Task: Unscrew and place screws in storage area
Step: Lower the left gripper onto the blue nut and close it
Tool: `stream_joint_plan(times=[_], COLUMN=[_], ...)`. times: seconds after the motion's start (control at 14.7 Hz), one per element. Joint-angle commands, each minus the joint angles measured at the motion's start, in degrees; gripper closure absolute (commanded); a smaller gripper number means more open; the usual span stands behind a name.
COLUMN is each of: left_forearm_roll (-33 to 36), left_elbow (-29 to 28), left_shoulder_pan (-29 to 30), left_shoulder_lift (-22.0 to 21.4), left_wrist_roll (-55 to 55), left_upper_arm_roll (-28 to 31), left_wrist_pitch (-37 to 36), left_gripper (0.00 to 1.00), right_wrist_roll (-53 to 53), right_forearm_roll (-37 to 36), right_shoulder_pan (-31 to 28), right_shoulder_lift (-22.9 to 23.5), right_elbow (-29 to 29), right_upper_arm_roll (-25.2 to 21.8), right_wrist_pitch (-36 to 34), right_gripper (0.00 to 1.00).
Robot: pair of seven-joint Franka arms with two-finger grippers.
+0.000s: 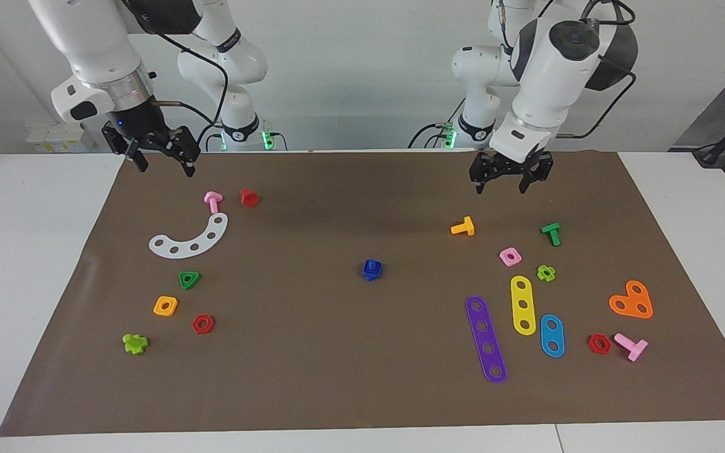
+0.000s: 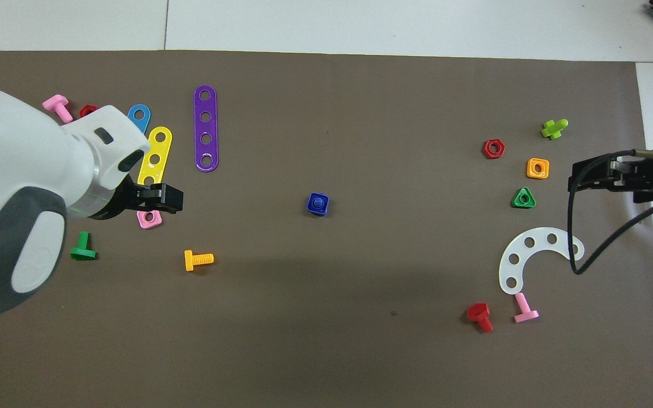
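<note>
The dark-blue screw (image 1: 372, 270) sits near the middle of the worktop (image 1: 312, 377), threaded into a square blue nut (image 2: 317, 204), well apart from the loose parts toward either end. As small hard plastic it should be light, stiff and rather slick; the best hold looks like the head on top, pinched across its flats, with the nut steadied.

The left hand (image 1: 508, 180) hangs in the air near the worktop's robot-side edge, over bare mat by the orange bolt (image 1: 463, 227), fingers apart and empty. The right hand (image 1: 161, 154) waits over the middle of its own end, fingers spread, holding nothing.
</note>
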Motion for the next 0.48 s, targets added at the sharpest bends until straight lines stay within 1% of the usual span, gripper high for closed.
stream_joint_plan(times=[0.0,0.07,0.2,0.27,0.41], left_forearm_roll=[0.8,0.4,0.3,0.3,0.4], left_elbow=[3.6,5.0,6.1,6.2,8.4], left_shoulder_pan=[-5.1,-6.6,-7.6,-9.2,-10.8], left_shoulder_lift=[6.3,8.4,10.2,11.6,15.6], left_wrist_roll=[-5.7,-6.6,-9.5,-10.0,-10.6], left_upper_arm_roll=[0.9,0.9,0.8,0.9,0.9], left_wrist_pitch=[4.0,5.0,8.0,9.1,10.1], left_gripper=[0.0,0.0,0.01,0.01,0.01], right_wrist_roll=[0.2,0.2,0.2,0.2,0.3], right_forearm_roll=[1.1,1.1,1.1,1.1,1.1], right_shoulder_pan=[-0.3,-0.3,-0.3,-0.3,-0.3], right_shoulder_lift=[0.0,0.0,0.0,0.0,0.0], right_elbow=[0.4,0.4,0.4,0.4,0.4], right_upper_arm_roll=[0.2,0.2,0.2,0.1,0.1], right_wrist_pitch=[-1.0,-1.0,-1.0,-1.0,-1.0], right_gripper=[0.0,0.0,0.0,0.0,0.0])
